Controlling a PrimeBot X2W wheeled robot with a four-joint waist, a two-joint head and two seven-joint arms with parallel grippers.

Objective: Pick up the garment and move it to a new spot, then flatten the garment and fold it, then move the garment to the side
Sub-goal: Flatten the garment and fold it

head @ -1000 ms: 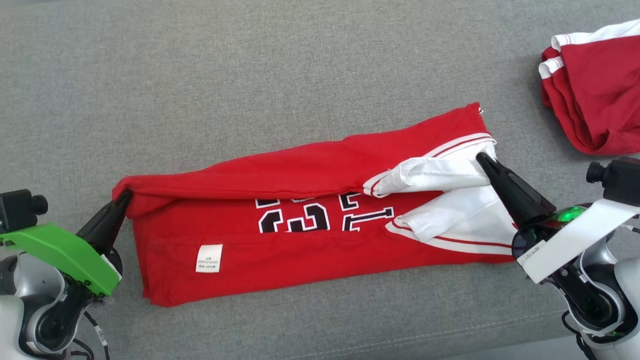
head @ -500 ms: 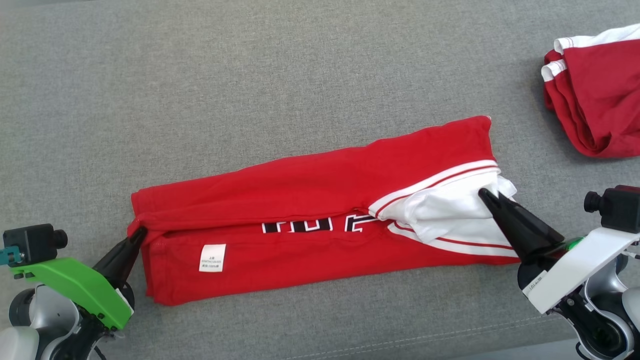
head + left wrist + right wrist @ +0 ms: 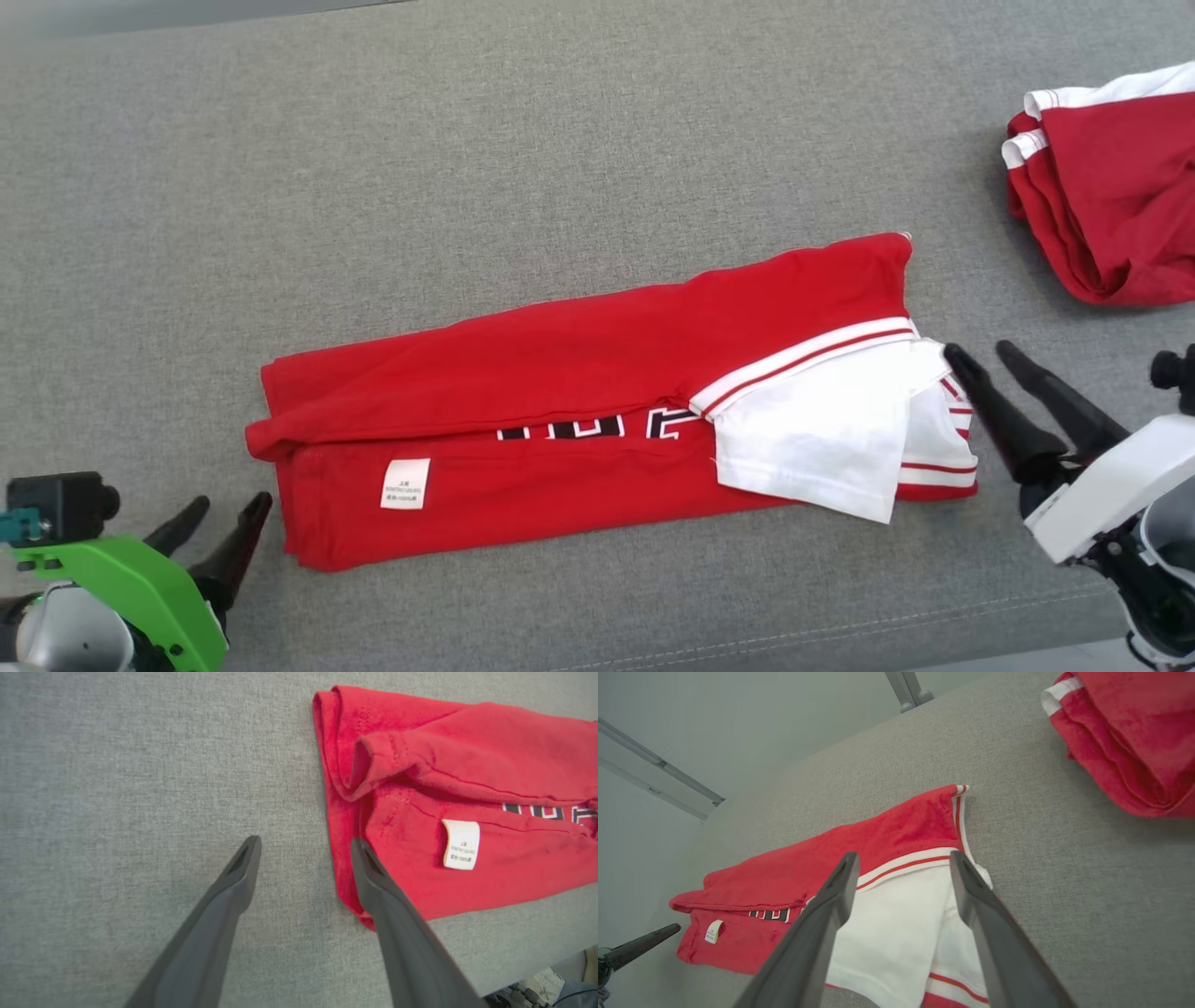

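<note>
The garment (image 3: 579,373) is a red jersey with white sleeves, folded into a long band across the grey surface; a white label (image 3: 405,483) shows near its left end. My left gripper (image 3: 227,511) stands open just off that left end, holding nothing. In the left wrist view the garment (image 3: 467,784) lies to the right of the open left gripper (image 3: 303,847). My right gripper (image 3: 980,353) is open beside the white sleeve end. The right wrist view has the right gripper (image 3: 903,858) open above the garment (image 3: 896,835).
Another folded red and white garment (image 3: 1111,196) lies at the far right, seen too as the folded pile (image 3: 1134,737) in the right wrist view. The grey cushion's front seam (image 3: 840,621) runs near the bottom edge. A metal leg (image 3: 908,690) stands beyond the surface.
Both grippers have let go of the garment and opened, drawing back from its ends. The folded-over top layer now lies flat on the lower half, covering most of the lettering.
</note>
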